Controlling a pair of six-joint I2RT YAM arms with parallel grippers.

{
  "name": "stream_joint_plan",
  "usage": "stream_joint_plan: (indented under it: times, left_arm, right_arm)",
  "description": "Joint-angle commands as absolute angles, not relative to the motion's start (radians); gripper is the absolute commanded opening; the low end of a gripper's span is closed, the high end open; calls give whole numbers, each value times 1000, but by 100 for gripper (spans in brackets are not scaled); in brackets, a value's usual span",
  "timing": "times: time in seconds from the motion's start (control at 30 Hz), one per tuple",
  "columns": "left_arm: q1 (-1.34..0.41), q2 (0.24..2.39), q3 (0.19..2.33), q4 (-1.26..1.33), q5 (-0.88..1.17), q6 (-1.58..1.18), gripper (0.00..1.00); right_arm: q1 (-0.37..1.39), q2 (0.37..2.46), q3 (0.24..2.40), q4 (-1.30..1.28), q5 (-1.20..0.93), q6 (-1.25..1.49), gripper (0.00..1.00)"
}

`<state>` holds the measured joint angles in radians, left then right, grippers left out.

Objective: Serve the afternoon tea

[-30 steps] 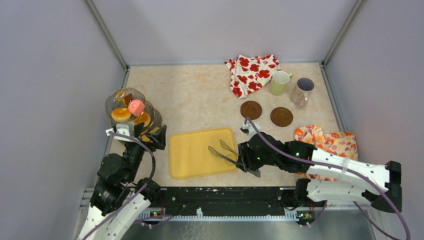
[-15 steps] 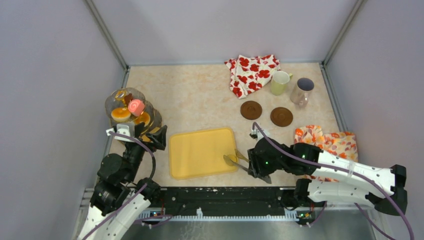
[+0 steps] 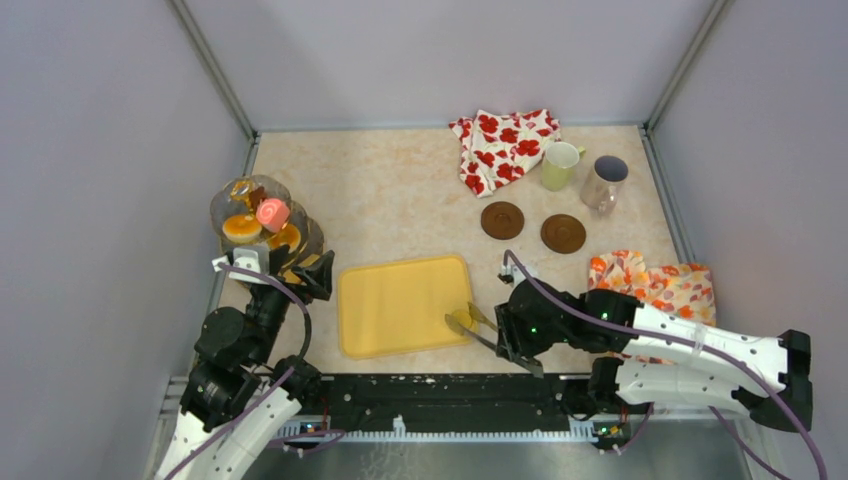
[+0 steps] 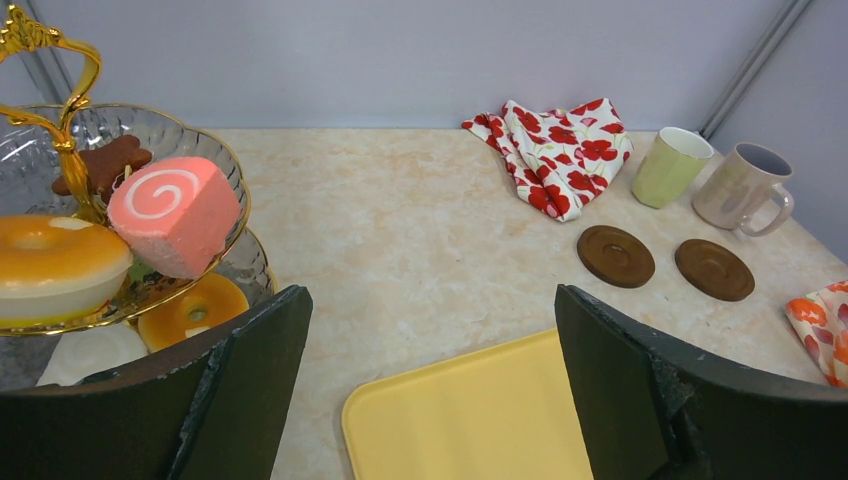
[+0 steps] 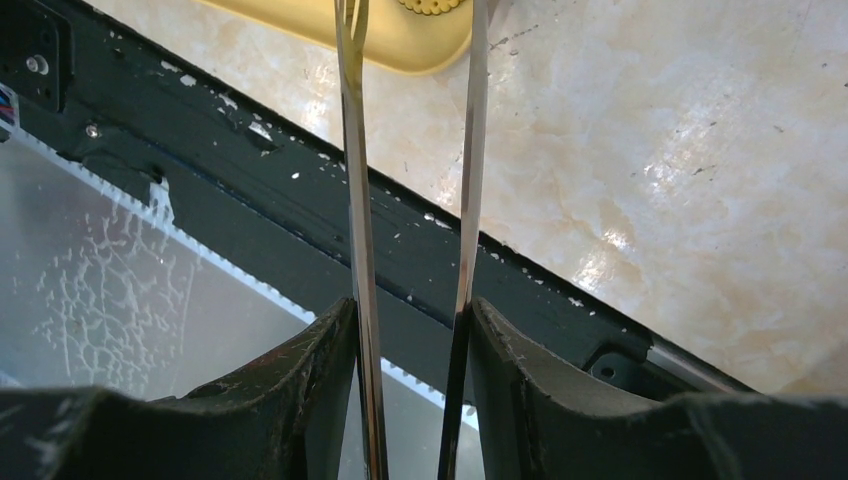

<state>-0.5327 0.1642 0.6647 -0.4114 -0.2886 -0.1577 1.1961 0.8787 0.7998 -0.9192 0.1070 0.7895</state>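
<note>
The sweets sit on a glass tiered stand (image 3: 262,225) at the left: a pink swirl roll (image 4: 175,212), an orange tart (image 4: 55,265), a second orange tart (image 4: 190,310) below and a brown biscuit (image 4: 105,165). My left gripper (image 3: 303,275) is open and empty beside the stand. The pale-yellow mug (image 3: 560,165) and the greyish mug (image 3: 603,180) stand at the far right. My right gripper (image 3: 500,332) is shut on the metal tongs (image 3: 470,325). A small yellow ridged piece (image 5: 432,5) shows between the tong tips at the yellow tray's (image 3: 400,305) right edge.
Two brown coasters (image 3: 502,220) (image 3: 563,233) lie in front of the mugs. A red-flowered cloth (image 3: 505,148) lies at the back and an orange-flowered cloth (image 3: 660,283) by my right arm. Grey walls close in three sides.
My right gripper has pulled the tongs to the right, from over the tray to its right edge, then barely shifted. The tong arms have kept the same spacing. The left arm has not moved.
</note>
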Motion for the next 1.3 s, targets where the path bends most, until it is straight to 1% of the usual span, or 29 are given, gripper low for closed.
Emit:
stream_joint_plan:
  times: [0.0,0.23,0.53,1.0,1.27]
  left_arm:
    - [-535,167,665,-380,-287,-160,99]
    - [-535,169,665,-380,-287,-158,99]
    - [-535,172,662,-376,-290,-155,99]
    - [-535,173,663,-377,-291,-155,99]
    - [-535,172,662,-377,-291,-155,99]
  right_arm:
    - [1202,889,814,-882,81,788,43]
    - [1201,918,797,-830,47,771,43]
    - [1211,960,855,-937,102,730,43]
    - [1238,984,880,-934,74,718,43]
    - [1243,1001,884,-949,114,715,39]
